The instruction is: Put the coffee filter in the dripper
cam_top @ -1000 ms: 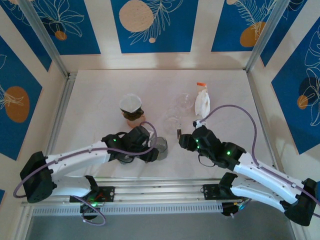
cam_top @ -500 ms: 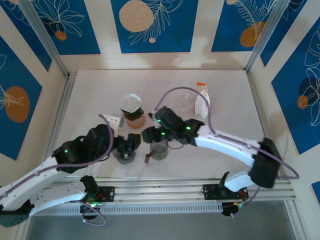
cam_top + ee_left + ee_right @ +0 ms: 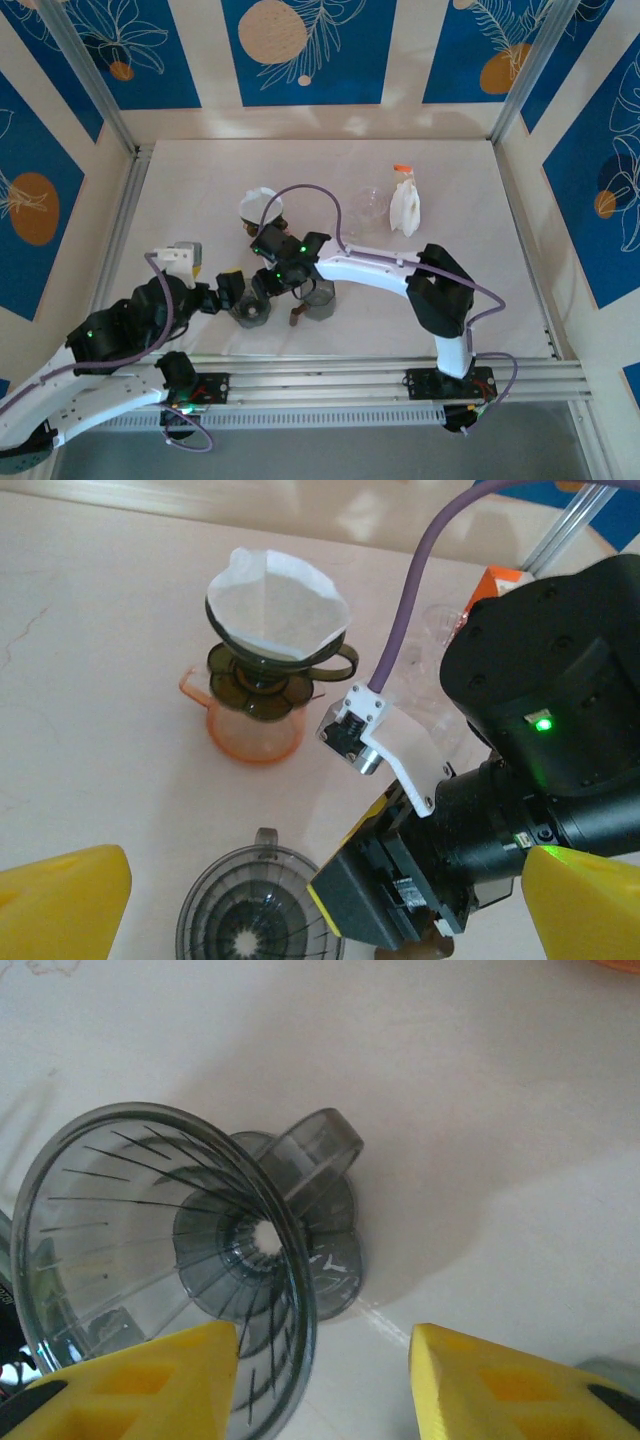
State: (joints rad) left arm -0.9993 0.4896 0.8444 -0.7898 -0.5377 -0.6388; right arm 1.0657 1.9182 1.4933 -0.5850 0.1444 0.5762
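Far left in the top view, the left gripper (image 3: 238,298) is parked just beside the empty dripper (image 3: 250,313) at the near side of the table (image 3: 450,170). In its wrist view the left gripper (image 3: 320,910) is spread wide, one yellow finger in each bottom corner, and nothing is gripped. The empty dripper (image 3: 250,925) sits below the gap between them.

Behind that, the filter (image 3: 260,205) is seated, opened out, in a dark dripper (image 3: 265,670) stacked on an orange server (image 3: 250,735). So the filter (image 3: 278,605) is well apart from both grippers and isn't being touched by anything.

The right gripper (image 3: 268,290) is stretched across from the right and is lowered over the empty dripper. In its wrist view the right gripper (image 3: 325,1380) is open, with the rim of the dripper (image 3: 170,1230) caught in the gap between the fingers: one finger is seen over the cone's inside, the other outside. Whether either finger touches the rim can't be told.

A grey cup (image 3: 321,298) is placed just right of the empty dripper. Further back and right, a clear glass (image 3: 370,200) and a white bottle (image 3: 404,208) with an orange cap are stood side by side.
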